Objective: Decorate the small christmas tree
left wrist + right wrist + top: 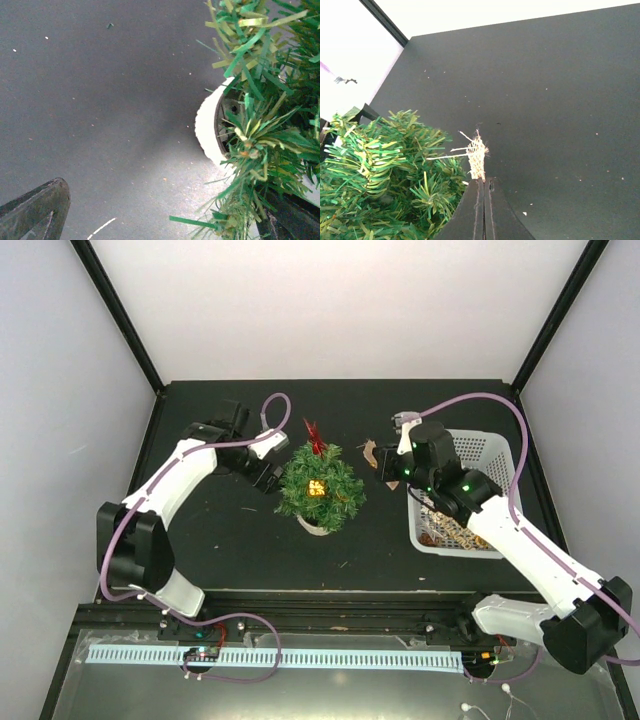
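The small christmas tree (340, 496), a bushy artificial fir, is showing dark green needles mixed with paler yellow-green strips, and its round pot (206, 127) is showing plain white. A yellow ornament (316, 487) is glowing among the needles, and a red ornament (314, 436) is standing out on the side facing the far edge. The matt worktop (220, 540) is looking black, flecked with pale crumbs. Near the right edge, the lattice-walled plastic basket (497, 452) is showing white, its contents (450, 532) brown and tan. The black right hand (483, 181) is pinching a straw-coloured woven scrap (477, 155).

A matte black tabletop (225, 545) lay under both pairs of jaws. Beyond them rose a bright white back wall (340, 300), framed by black corner posts (118, 315) and pale side walls (55, 390).
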`<action>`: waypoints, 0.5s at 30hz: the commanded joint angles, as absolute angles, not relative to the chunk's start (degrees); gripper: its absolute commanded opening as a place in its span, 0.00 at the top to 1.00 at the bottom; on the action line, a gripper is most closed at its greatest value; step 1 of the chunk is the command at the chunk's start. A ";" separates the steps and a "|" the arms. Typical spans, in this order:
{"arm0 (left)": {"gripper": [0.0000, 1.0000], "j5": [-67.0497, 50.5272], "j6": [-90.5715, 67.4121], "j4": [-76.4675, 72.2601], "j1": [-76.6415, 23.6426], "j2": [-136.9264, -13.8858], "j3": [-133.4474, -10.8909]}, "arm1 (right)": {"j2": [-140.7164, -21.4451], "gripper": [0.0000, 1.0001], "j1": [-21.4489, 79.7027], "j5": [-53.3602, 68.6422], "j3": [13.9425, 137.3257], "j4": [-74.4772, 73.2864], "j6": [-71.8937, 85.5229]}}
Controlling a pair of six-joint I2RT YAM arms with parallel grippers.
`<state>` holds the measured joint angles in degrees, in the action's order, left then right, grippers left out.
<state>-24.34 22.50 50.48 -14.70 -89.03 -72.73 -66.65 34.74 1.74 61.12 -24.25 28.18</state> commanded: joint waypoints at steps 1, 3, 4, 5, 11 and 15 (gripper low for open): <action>0.01 -22.34 23.45 48.57 -14.94 -89.97 -76.26 | -64.69 0.99 35.15 3.60 59.79 -21.64 29.02; 0.01 -21.97 23.62 48.29 -14.94 -90.04 -76.73 | -64.57 0.99 35.09 4.56 59.51 -21.46 29.10; 0.01 -21.59 23.78 48.11 -14.94 -90.10 -76.85 | -64.45 0.99 35.07 4.99 59.27 -21.39 29.20; 0.01 -21.10 23.92 47.89 -14.92 -90.21 -77.04 | -64.39 0.99 35.08 5.29 58.99 -21.26 29.30; 0.01 -18.49 25.01 47.33 -14.83 -91.52 -79.13 | -63.31 0.99 35.61 6.73 57.67 -20.92 29.92; 0.01 -18.32 25.32 47.39 -14.77 -92.73 -81.14 | -62.42 0.99 37.34 5.55 57.01 -20.92 30.19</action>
<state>-20.01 24.08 48.88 -14.72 -91.37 -77.34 -64.40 35.57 5.50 57.60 -22.26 29.36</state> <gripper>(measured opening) 0.990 0.015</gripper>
